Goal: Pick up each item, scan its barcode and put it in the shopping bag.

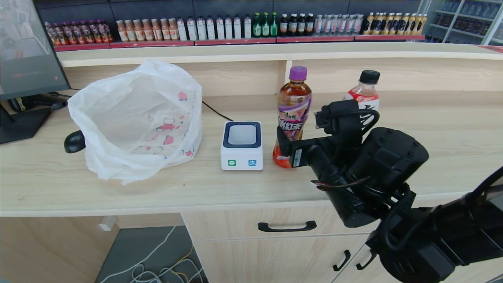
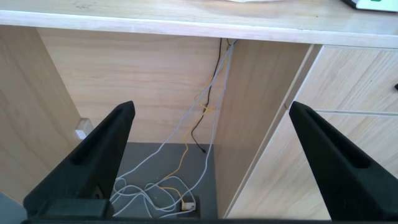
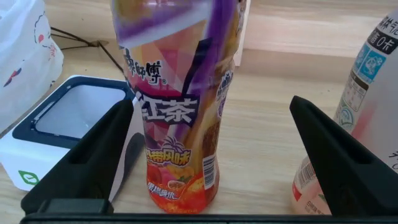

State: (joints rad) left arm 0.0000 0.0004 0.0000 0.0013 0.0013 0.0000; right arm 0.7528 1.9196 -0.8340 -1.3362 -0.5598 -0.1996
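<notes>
A tea bottle (image 1: 292,118) with a purple cap stands upright on the wooden counter (image 1: 118,184), just right of the white scanner box (image 1: 242,144). My right gripper (image 1: 285,147) sits by the bottle's body, open. In the right wrist view the tea bottle (image 3: 180,106) stands in the gap of the right gripper (image 3: 211,106), with neither finger touching it. A second bottle (image 1: 365,98) with a black cap stands farther right and back, also seen as the second bottle (image 3: 367,106). The white shopping bag (image 1: 137,118) stands open left of the scanner. My left gripper (image 2: 211,109) hangs open in front of the counter.
A monitor (image 1: 27,47) and a black mouse (image 1: 74,141) sit at the counter's left end. A raised ledge (image 1: 275,53) runs behind the items, with drink shelves (image 1: 235,27) beyond. Drawers (image 1: 287,226) lie under the counter; loose cables (image 2: 168,186) are on the floor.
</notes>
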